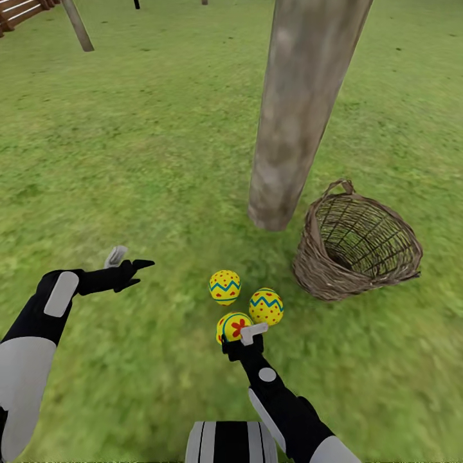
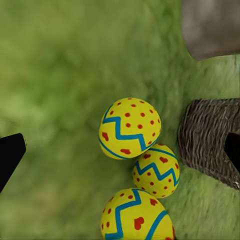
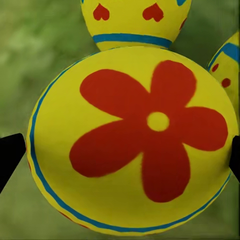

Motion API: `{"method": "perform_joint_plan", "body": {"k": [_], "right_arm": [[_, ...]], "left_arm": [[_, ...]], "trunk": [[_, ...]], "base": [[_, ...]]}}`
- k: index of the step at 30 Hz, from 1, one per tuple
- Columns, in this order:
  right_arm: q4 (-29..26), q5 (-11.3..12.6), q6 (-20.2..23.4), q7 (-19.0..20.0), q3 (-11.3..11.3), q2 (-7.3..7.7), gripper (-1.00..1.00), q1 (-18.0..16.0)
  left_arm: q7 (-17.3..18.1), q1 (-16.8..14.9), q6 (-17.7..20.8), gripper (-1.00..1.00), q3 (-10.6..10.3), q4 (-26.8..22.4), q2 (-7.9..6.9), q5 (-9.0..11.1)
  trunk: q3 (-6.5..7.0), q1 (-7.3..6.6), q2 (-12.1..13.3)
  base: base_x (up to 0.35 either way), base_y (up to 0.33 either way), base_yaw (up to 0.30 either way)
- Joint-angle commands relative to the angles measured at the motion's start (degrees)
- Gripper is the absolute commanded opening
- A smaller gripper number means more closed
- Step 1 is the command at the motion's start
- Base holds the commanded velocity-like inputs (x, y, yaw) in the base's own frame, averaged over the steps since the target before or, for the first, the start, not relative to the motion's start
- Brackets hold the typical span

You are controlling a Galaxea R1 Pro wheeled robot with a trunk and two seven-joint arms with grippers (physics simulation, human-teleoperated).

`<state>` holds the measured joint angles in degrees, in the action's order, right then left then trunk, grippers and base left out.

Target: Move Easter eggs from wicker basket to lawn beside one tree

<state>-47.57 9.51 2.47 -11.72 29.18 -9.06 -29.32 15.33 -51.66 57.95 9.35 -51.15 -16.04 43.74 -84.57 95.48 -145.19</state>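
Three yellow eggs point(image 1: 243, 307) carry blue zigzags and red dots; the nearest egg point(image 1: 233, 326) shows a red flower.

The eggs point(image 1: 225, 286) looked smooth, matt and painted — the basket point(image 1: 357, 244) rough woven twig, the trunk point(image 1: 302, 109) coarse mottled bark.

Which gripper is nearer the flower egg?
Right. The right gripper sits at the flower egg, jaws open either side of it. The left gripper hangs open, well off over the lawn.
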Motion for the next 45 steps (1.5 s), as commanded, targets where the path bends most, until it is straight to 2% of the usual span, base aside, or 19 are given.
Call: {"method": "perform_joint_plan", "body": {"k": [1,4,7,17,45], "right_arm": [[-0.11,0.41,0.21,-0.67,0.26,0.03,-1.00,-0.04],[-0.11,0.42,0.17,-0.82,0.26,0.05,-1.00,-0.04],[-0.10,0.40,0.17,-0.85,0.26,0.04,-1.00,-0.04],[-0.15,0.34,0.23,-0.85,0.47,0.10,-1.00,-0.04],[-0.70,0.52,0.17,-0.23,0.51,0.36,-1.00,-0.04]], "left_arm": [[0.58,-0.04,0.24,1.00,0.14,0.12,0.03,-0.51],[0.58,-0.04,0.25,1.00,0.14,0.24,-0.01,-0.50],[0.58,-0.05,0.31,1.00,0.21,0.26,-0.18,-0.49],[0.58,-0.05,0.23,1.00,0.23,0.26,-0.28,-0.84],[0.67,-0.04,0.38,1.00,0.22,0.26,-0.31,-0.39]], "trunk": [[-0.26,0.01,-0.03],[-0.93,0.09,-0.07],[-0.93,0.09,-0.07],[-3.14,0.35,-0.20],[-3.14,0.35,-0.20]], "base": [[0.000,0.000,0.000],[0.000,0.000,0.000],[0.000,0.000,0.000],[0.000,0.000,0.000],[0.057,0.020,0.000]]}}
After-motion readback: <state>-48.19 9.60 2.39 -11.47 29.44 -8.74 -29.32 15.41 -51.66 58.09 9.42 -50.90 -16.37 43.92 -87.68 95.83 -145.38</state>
